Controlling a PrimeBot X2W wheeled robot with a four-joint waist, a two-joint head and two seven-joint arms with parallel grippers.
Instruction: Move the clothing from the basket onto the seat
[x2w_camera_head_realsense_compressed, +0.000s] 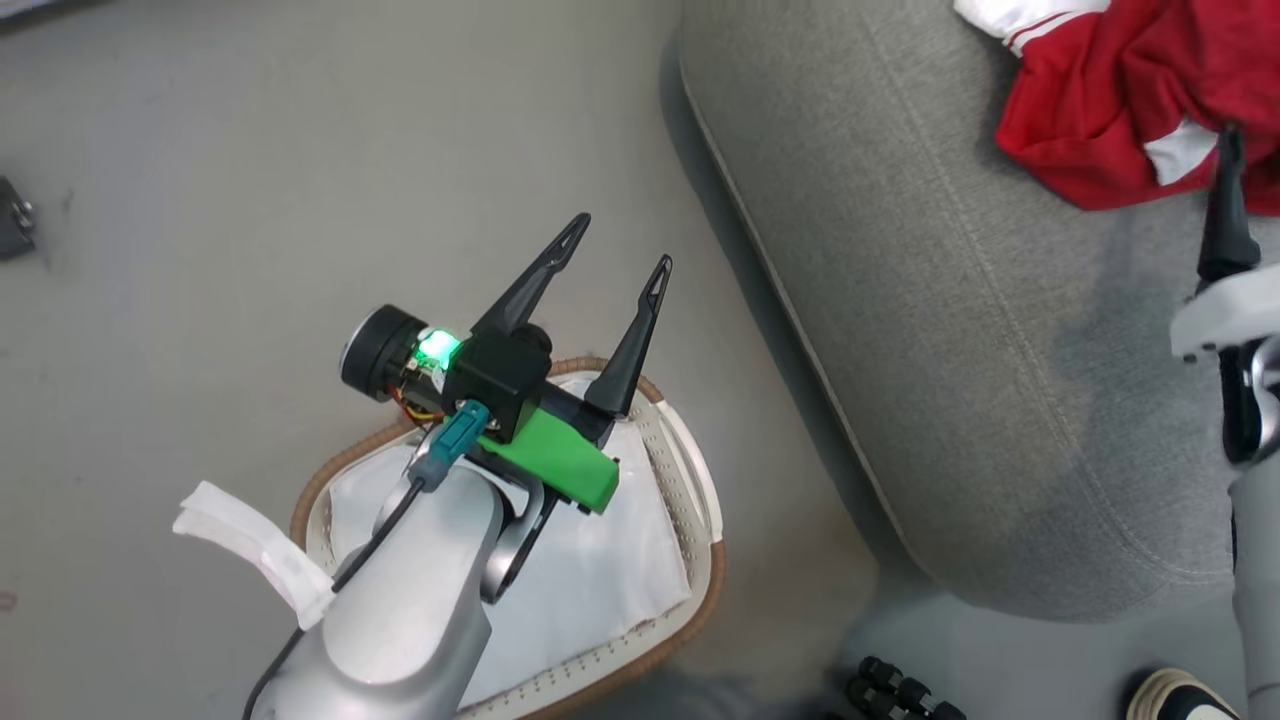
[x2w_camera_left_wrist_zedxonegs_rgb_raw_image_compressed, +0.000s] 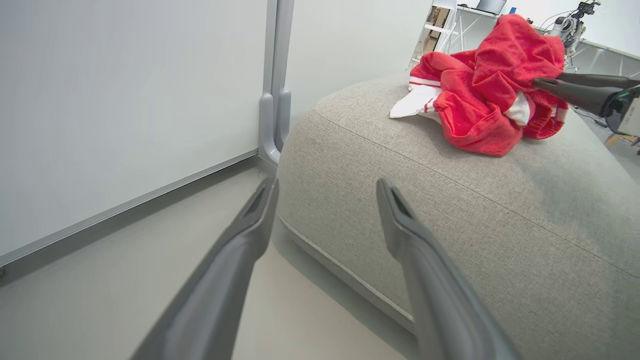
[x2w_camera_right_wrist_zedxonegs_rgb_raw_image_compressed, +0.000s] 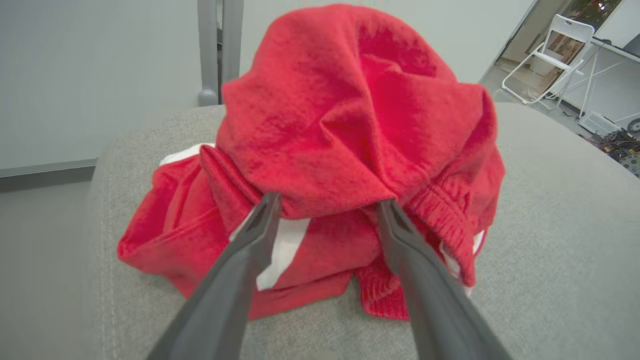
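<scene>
Closest in the head view is the left arm's silver forearm (x2w_camera_head_realsense_compressed: 400, 600), which rises over the basket (x2w_camera_head_realsense_compressed: 700, 590), an oval white perforated tub with a brown woven-look rim standing on the grey floor (x2w_camera_head_realsense_compressed: 200, 200). Inside the basket lies its white cloth liner (x2w_camera_head_realsense_compressed: 600, 570), with no red cloth visible on the part that the arm leaves uncovered. The left gripper (x2w_camera_head_realsense_compressed: 622, 241) hangs above the basket's far rim with its two dark fingers spread wide and nothing between them; a green block (x2w_camera_head_realsense_compressed: 560, 462) sits at its base. In the left wrist view the same fingers point towards the near edge of the seat (x2w_camera_head_realsense_compressed: 950, 350), one tip over the floor and the other in front of the grey fabric below the stitched seam. The seat stands just beside the basket, a strip of floor between them. Farther on, the right gripper (x2w_camera_right_wrist_zedxonegs_rgb_raw_image_compressed: 328, 201) is over the seat with its fingers parted wide. Both tips are at the clothing (x2w_camera_head_realsense_compressed: 1100, 90), a fold of red cloth bulging over and between them, and neither finger pinches it. The clothing is a crumpled red heap with white trim lying on top of the seat, well apart from the basket. Behind the seat is a pale wall panel (x2w_camera_left_wrist_zedxonegs_rgb_raw_image_compressed: 125, 100), and off to one side, farther back, a white folding chair (x2w_camera_right_wrist_zedxonegs_rgb_raw_image_compressed: 555, 55).
</scene>
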